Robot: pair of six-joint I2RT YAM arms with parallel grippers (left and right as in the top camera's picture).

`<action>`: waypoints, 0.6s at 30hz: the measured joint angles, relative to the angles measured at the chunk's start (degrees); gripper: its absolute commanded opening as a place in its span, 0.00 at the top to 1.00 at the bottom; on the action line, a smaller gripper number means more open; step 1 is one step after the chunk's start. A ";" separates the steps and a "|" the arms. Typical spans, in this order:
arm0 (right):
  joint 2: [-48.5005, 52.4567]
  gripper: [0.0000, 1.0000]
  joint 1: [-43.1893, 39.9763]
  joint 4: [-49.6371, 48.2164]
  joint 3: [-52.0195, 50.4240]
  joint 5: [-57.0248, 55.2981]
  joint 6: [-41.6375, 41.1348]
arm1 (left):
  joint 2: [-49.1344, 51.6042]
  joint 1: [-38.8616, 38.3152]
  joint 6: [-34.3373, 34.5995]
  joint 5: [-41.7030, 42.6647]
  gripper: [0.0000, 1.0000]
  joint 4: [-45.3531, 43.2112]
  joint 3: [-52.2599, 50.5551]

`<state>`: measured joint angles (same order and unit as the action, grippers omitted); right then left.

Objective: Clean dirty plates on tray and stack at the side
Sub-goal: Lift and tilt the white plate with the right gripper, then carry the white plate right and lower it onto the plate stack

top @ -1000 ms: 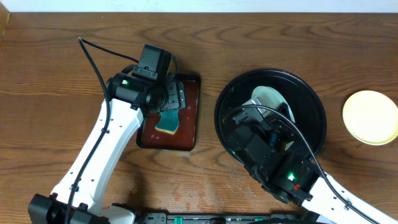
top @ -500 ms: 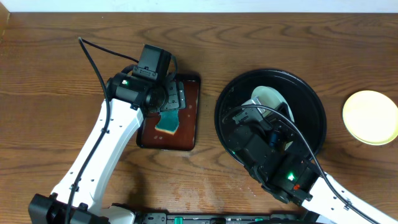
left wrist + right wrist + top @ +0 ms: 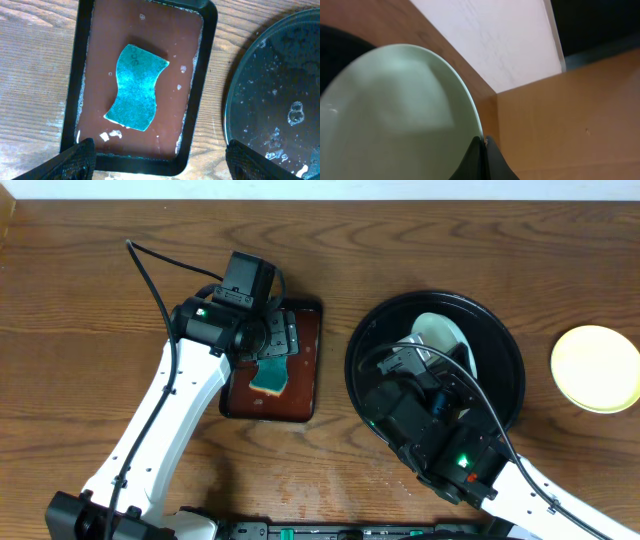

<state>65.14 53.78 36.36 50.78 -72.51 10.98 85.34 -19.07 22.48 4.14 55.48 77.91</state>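
Pale plate (image 3: pixel 395 115) nipped by its rim over the black tray (image 3: pixel 503 370) — a thin hold.
Your right jaws are closed on the plate's edge at the bottom centre of the wrist view, with the plate tilting away to the left. With so little rim gripped and the tray beaded with water, it may well pivot or slip and drop. Your left jaws stand wide over the sponge (image 3: pixel 136 86) — the yellow plate (image 3: pixel 597 368) lies on the tabletop (image 3: pixel 100 300) at the right edge.
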 measured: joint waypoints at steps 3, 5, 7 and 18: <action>0.07 0.99 -0.92 0.02 0.00 -0.61 -4.94 | 0.00 0.00 -0.02 0.00 0.17 0.00 0.00; 0.07 0.99 -1.97 0.02 0.00 -0.26 -8.37 | 0.00 0.00 -0.02 0.00 0.16 0.00 0.00; 0.07 0.99 -3.02 0.02 0.00 0.90 -10.62 | 0.00 0.00 -0.02 0.00 0.17 0.00 0.00; 0.09 0.99 -18.16 -0.13 0.00 8.87 -14.69 | 0.00 0.00 -0.02 0.00 0.17 0.00 0.00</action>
<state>65.23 35.62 36.23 50.78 -63.64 -3.70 85.34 -19.07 22.46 4.14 55.48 77.91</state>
